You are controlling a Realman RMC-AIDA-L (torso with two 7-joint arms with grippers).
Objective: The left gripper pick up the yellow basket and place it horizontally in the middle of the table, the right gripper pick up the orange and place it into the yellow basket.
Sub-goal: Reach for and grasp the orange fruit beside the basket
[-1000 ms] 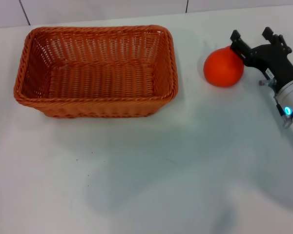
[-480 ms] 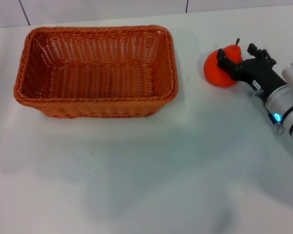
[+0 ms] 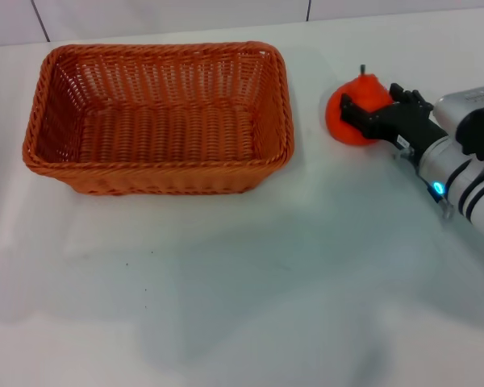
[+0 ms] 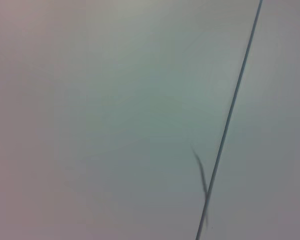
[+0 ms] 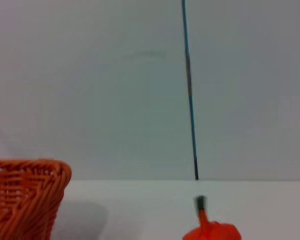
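The orange [image 3: 351,113] sits in the upper right of the head view, against the white table [image 3: 250,282], its short dark stem pointing up and toward the far edge. The right wrist view catches only its bumped top and stem at the lower edge of the frame [image 5: 210,231], stem upright. Its long axis runs through that stem, close to vertical.

The right gripper [image 3: 373,113] is right at the fruit, reaching in from the right edge of the frame on its white-and-silver arm. Its black fingers [image 3: 356,110] lie across the orange's right half and are open, so the fruit is not yet grasped. Whether it rests on the table or is just clear of it I cannot tell.

The yellow basket [image 3: 157,169] lies to the left of the orange, filling the upper left and centre of the head view, apart from the fruit with a strip of bare table between them. It sits flat and open side up, its long axis running left to right across the frame, its short right-hand wall facing the orange. The coming move therefore runs leftward over that near rim.

The left gripper does not show anywhere; its wrist view gives only a pale surface crossed by a thin dark line.
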